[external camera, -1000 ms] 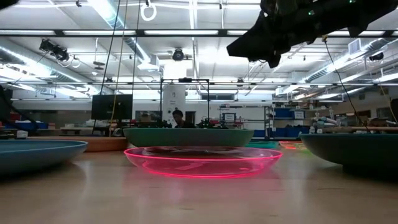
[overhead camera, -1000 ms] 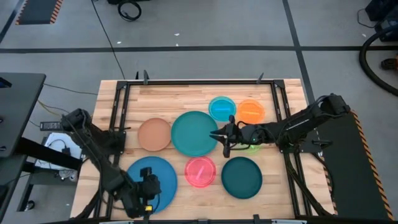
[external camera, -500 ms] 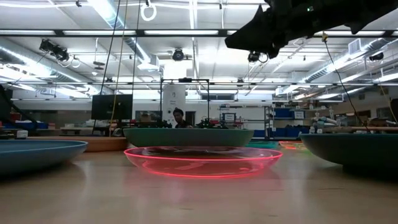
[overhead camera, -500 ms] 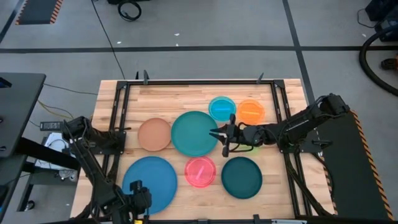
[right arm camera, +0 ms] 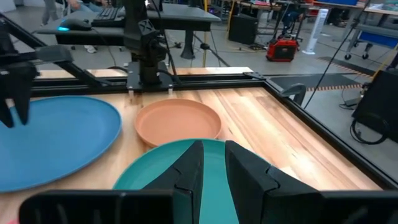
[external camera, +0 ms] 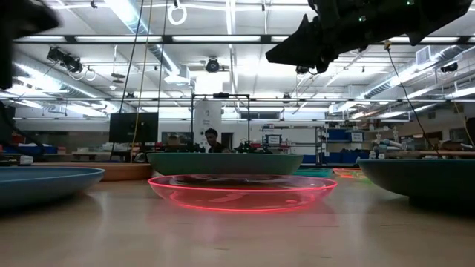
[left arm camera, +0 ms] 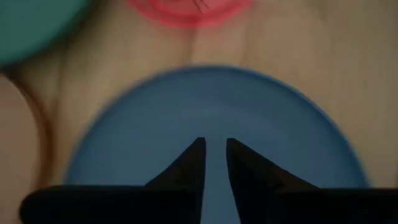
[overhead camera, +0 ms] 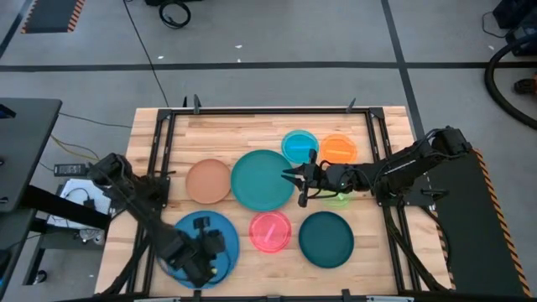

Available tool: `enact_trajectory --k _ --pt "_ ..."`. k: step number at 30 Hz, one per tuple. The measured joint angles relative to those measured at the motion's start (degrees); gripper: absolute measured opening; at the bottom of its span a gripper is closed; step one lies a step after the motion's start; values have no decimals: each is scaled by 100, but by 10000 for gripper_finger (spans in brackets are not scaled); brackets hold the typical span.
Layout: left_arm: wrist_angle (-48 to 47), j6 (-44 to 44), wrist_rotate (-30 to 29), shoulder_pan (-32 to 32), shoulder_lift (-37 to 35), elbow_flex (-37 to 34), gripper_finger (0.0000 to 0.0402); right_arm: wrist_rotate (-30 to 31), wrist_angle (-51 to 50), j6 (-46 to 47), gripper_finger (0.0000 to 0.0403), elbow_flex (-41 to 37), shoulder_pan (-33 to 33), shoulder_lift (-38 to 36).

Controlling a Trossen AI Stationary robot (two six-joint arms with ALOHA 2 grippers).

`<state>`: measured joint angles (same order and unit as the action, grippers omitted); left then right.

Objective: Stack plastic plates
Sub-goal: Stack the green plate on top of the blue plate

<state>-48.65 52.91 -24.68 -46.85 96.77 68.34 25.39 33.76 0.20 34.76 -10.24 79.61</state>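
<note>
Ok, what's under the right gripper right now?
The right gripper hangs above the large teal plate's right rim. Beneath its arm a sliver of the small green plate shows; the rest is covered.

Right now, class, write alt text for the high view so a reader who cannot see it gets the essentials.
Seen from above, round plastic plates lie unstacked on a wooden table. The left gripper hovers over the large blue plate at the near left, while the right gripper reaches the large teal plate's right edge.

— What sits on the wooden counter [overhead camera: 218,134]?
— Round plates: big blue [overhead camera: 183,238] and teal [overhead camera: 262,179], tan [overhead camera: 208,181], dark teal [overhead camera: 326,239], pink [overhead camera: 270,231], cyan [overhead camera: 299,146], orange [overhead camera: 338,150], green [overhead camera: 338,199].
</note>
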Motion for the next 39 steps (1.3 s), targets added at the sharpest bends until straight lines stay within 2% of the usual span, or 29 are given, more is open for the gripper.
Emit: enact_trajectory --k 7,16,25,34,39 --pt "-10 -1751 -110 795 0 0 112 0 -36 -42 77 -2 -2 0" --pt "-5 -4008 -141 1334 0 -2 128 0 -39 -23 77 -4 -89 -2" --pt "-1 -4658 -640 1681 0 -2 128 24 -67 -18 77 -4 -188 -2" --pt "473 -4617 -667 2037 2 -4 128 390 -258 23 77 -4 -222 -2" --pt "647 -5068 -665 2139 2 -4 128 548 -262 23 77 -4 -224 -2"
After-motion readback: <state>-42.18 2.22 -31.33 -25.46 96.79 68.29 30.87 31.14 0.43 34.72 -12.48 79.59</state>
